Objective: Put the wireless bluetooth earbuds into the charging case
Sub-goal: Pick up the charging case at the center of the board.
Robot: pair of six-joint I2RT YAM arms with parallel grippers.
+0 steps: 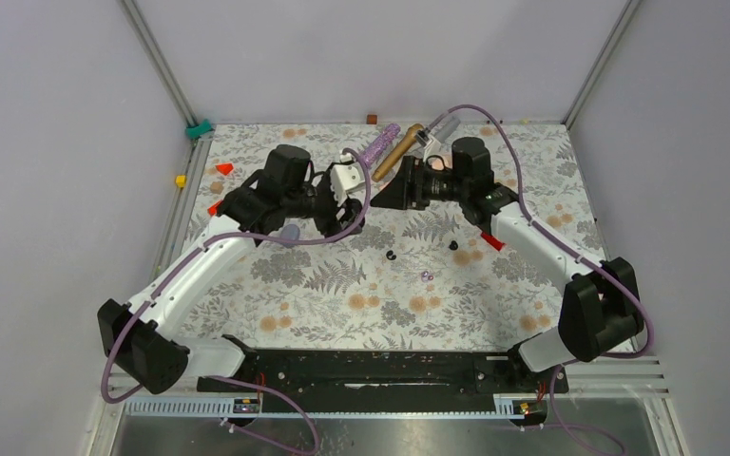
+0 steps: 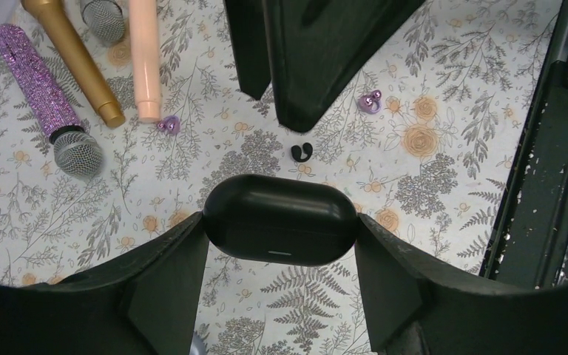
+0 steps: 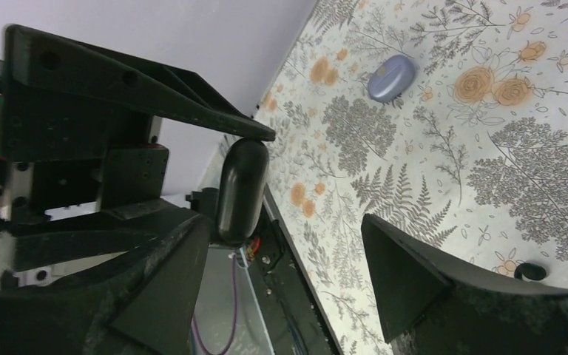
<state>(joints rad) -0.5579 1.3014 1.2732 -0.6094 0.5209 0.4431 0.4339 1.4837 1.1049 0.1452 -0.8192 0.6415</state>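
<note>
- L gripper (image 2: 281, 222): jaws closed on both ends of black charging case (image 2: 281, 207). Case held clear of the table, lid shut, long axis across the jaws.
- R gripper (image 3: 285, 244): jaws spread wide, nothing gripped. Faces L gripper, one fingertip just beside the held case.
- Earbuds: all loose on floral tablecloth (image 2: 444, 192), none in a case.
- Purple earbud A (image 2: 168, 124): just beside end of peach mic (image 2: 146, 59).
- Purple earbud B (image 2: 370, 101): on cloth, apart from A.
- Black earbud 1 (image 1: 392, 255) and black earbud 2 (image 1: 453, 245): mid-table, near each other.
- Lavender case (image 3: 392, 78): shut, lying on cloth, apart from both grippers.
- Purple glitter mic (image 2: 41, 89) and gold mic (image 2: 74, 63): lying side by side at far edge.
</note>
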